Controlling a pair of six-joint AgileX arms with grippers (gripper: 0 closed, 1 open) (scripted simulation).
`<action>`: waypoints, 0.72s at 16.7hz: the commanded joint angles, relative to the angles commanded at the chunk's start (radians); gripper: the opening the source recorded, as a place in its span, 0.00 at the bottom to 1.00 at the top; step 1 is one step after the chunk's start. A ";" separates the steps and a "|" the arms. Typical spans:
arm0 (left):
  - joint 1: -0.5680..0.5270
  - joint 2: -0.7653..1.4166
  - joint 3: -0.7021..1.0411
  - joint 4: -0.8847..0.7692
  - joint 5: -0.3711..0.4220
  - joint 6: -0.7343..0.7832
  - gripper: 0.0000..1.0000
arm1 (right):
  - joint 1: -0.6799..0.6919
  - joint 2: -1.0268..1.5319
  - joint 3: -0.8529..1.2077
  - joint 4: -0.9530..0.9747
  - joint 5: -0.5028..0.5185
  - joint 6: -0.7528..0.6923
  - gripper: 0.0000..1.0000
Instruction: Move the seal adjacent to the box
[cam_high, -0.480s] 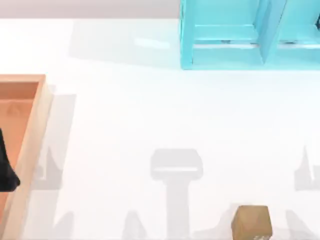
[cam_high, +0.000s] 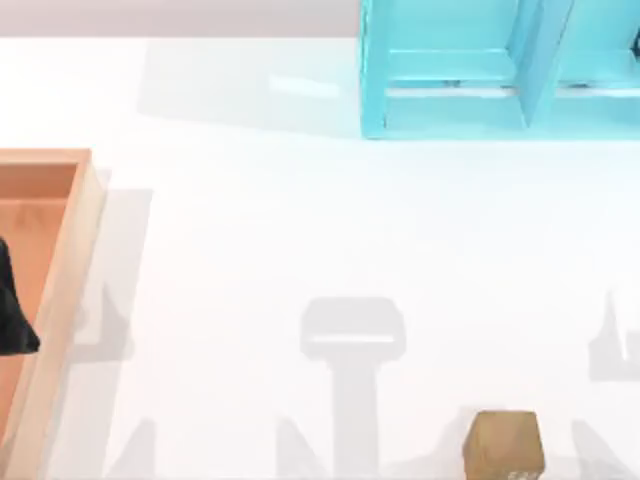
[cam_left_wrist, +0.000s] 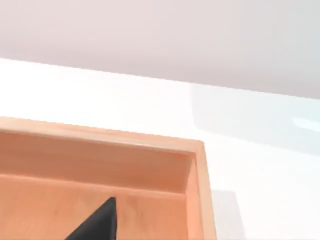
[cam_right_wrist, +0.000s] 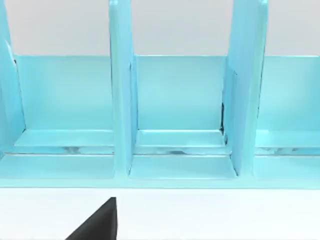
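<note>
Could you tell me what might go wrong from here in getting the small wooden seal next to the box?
1. The small tan-brown wooden seal sits at the table's near edge; a clumsy grasp could push it off.
2. It lies far across the white table from the large orange-brown box, so a loose grip could drop it on the way.
3. Set down carelessly, it could land inside the box.

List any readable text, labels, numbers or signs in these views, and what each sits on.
No readable text anywhere.
Seal: faint whitish marks on its near face at the top view's bottom edge, too small to read.
Box: plain wood, no label.
Turquoise shelf unit: plain panels, no markings.
Table: no writing on it.
</note>
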 joint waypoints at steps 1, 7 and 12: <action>-0.016 0.070 0.057 -0.043 -0.008 -0.041 1.00 | 0.000 0.000 0.000 0.000 0.000 0.000 1.00; -0.166 0.671 0.506 -0.370 -0.058 -0.348 1.00 | 0.000 0.000 0.000 0.000 0.000 0.000 1.00; -0.376 1.167 0.950 -0.673 -0.073 -0.607 1.00 | 0.000 0.000 0.000 0.000 0.000 0.000 1.00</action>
